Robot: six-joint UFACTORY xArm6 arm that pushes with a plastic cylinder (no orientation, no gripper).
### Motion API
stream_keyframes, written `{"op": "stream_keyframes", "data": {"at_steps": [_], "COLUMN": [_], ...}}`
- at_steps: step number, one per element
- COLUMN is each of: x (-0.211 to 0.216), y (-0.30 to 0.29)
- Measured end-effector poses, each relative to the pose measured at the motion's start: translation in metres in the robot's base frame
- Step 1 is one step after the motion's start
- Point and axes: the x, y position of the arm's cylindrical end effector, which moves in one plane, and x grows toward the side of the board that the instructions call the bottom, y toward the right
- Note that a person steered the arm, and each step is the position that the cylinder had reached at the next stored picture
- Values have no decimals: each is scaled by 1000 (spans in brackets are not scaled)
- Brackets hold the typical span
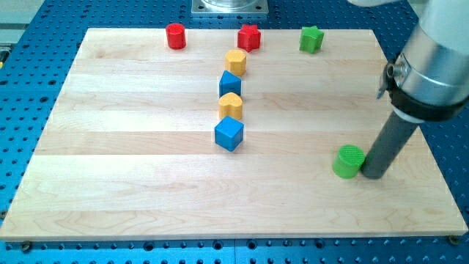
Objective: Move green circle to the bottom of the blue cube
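Note:
The green circle [349, 161] lies on the wooden board at the view's lower right. My tip [372, 174] rests on the board right against the green circle's right side. The blue cube [229, 133] sits near the board's middle, well to the left of the green circle and a little higher in the view. The board below the blue cube is bare wood.
A column above the blue cube holds a yellow block [230, 105], a second blue block [230, 83] and another yellow block [235, 61]. Along the top edge are a red cylinder [175, 35], a red star [249, 37] and a green star [311, 39]. The board's right edge [432, 158] is close to my tip.

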Motion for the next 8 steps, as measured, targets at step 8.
{"op": "stream_keyframes", "data": {"at_steps": [8], "x": [53], "y": [-132]}}
